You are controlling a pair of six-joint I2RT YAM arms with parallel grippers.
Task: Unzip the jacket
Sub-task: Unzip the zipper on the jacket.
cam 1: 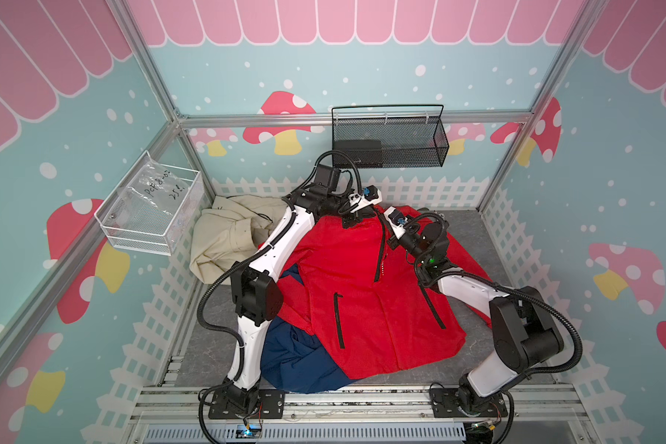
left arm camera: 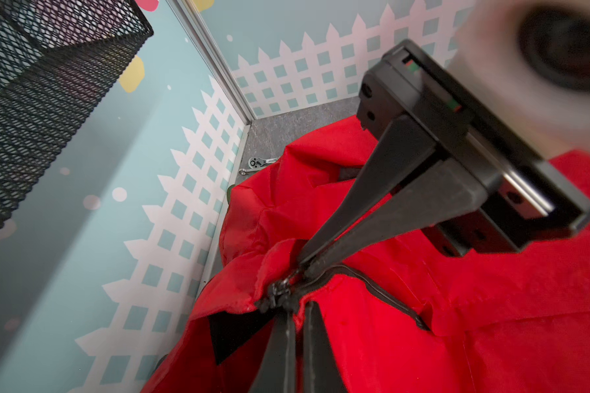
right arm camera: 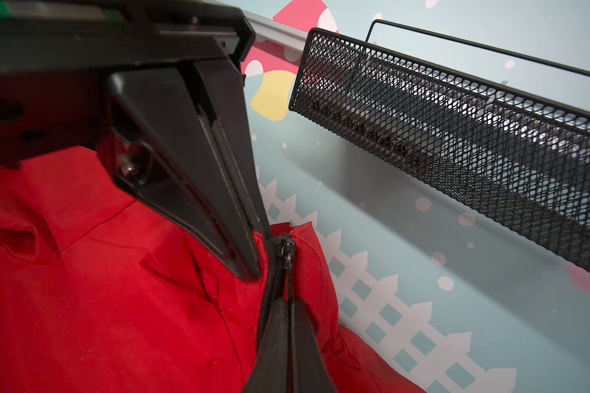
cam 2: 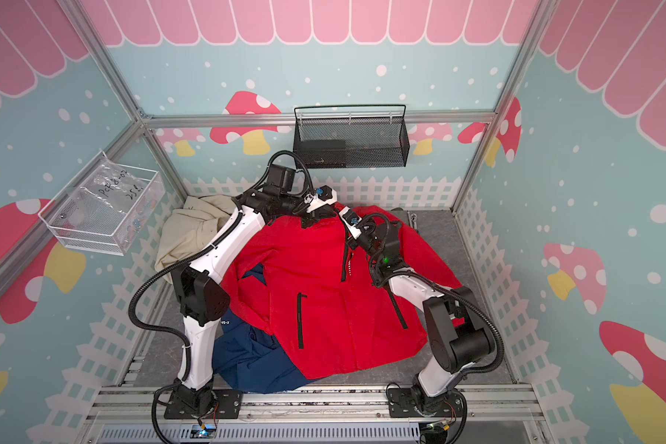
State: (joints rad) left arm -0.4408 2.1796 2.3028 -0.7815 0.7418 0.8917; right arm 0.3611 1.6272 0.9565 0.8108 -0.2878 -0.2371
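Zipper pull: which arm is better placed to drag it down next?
Right. The right gripper is shut at the zipper pull, seemingly gripping it. The left gripper pinches the jacket fabric beside the zipper, so it better serves as the anchor.

Blue garment (cam 1: 297, 365) lies mostly under the red jacket (cam 1: 362, 300); small tool (left arm camera: 258, 162), perhaps a ratchet, half hidden.

Matt red cloth jacket (cam 1: 354, 276); black metal mesh basket (cam 1: 400, 140)
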